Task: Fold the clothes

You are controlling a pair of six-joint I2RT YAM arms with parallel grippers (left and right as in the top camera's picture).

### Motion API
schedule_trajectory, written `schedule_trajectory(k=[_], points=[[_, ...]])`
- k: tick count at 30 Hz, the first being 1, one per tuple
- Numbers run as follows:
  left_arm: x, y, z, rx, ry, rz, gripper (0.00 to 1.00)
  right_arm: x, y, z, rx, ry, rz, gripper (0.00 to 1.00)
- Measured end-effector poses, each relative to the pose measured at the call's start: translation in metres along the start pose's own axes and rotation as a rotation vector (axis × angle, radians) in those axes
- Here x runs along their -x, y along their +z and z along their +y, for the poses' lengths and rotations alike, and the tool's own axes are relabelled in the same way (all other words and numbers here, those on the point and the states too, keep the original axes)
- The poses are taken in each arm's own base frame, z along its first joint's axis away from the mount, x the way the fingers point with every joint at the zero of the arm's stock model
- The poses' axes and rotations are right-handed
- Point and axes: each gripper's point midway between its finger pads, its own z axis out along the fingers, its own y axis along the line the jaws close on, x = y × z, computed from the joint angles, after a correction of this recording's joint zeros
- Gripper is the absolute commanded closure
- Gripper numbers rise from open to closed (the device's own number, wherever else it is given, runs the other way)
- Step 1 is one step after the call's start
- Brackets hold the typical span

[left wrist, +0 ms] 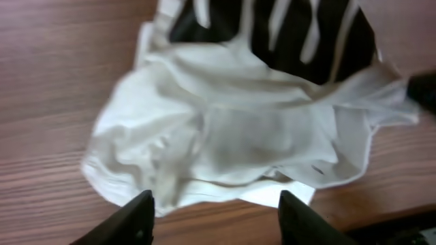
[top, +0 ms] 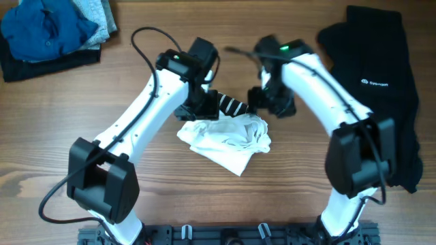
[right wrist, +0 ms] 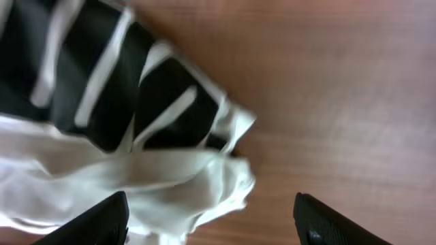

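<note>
The clothes, a white wrinkly T-shirt (top: 228, 139), lie bunched in a heap at the table's middle, with a black-and-white striped part (top: 231, 105) at the far edge. My left gripper (top: 199, 107) hovers at the heap's far left corner. In the left wrist view it (left wrist: 218, 219) is open, with bare wood between the fingers and the shirt (left wrist: 238, 129) just beyond them. My right gripper (top: 262, 102) is at the heap's far right, beside the stripes. It (right wrist: 211, 221) stands wide open, with a loose white fold (right wrist: 197, 184) lying between the fingers, ungripped.
Blue and grey folded garments (top: 48, 30) sit on a dark one at the back left corner. A black garment with a small white logo (top: 378, 85) lies along the right side. Bare wooden tabletop (top: 286, 190) surrounds the heap.
</note>
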Motion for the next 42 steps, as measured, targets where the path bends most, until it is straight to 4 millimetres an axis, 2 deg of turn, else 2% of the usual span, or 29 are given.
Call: schedule_trajectory(k=[6, 12, 15, 18, 22, 28, 35, 42], points=[[-0.02, 0.006, -0.034, -0.03, 0.091, 0.033, 0.49, 0.019, -0.008, -0.024, 0.106, 0.006, -0.036, 0.23], [-0.032, 0.01, -0.064, -0.065, 0.169, 0.029, 0.33, 0.024, -0.01, -0.021, 0.141, -0.032, -0.053, 0.23], [-0.038, 0.013, -0.071, -0.067, 0.158, 0.043, 0.33, 0.025, -0.01, -0.02, 0.145, -0.04, -0.056, 0.23], [-0.044, 0.018, -0.072, -0.054, 0.099, 0.072, 0.32, 0.026, -0.01, -0.019, 0.147, -0.041, -0.063, 0.22], [-0.049, 0.031, -0.071, -0.019, -0.065, 0.118, 0.33, 0.029, -0.01, -0.018, 0.149, -0.044, -0.077, 0.22], [-0.047, 0.047, -0.061, 0.067, -0.274, 0.117, 0.53, 0.03, -0.01, -0.018, 0.15, -0.044, -0.078, 0.22], [-0.039, 0.054, -0.046, 0.144, -0.444, 0.077, 0.52, 0.03, -0.01, -0.019, 0.148, -0.044, -0.078, 0.22], [-0.035, 0.054, -0.035, 0.17, -0.523, 0.057, 0.54, 0.03, -0.01, -0.019, 0.148, -0.044, -0.078, 0.22]])
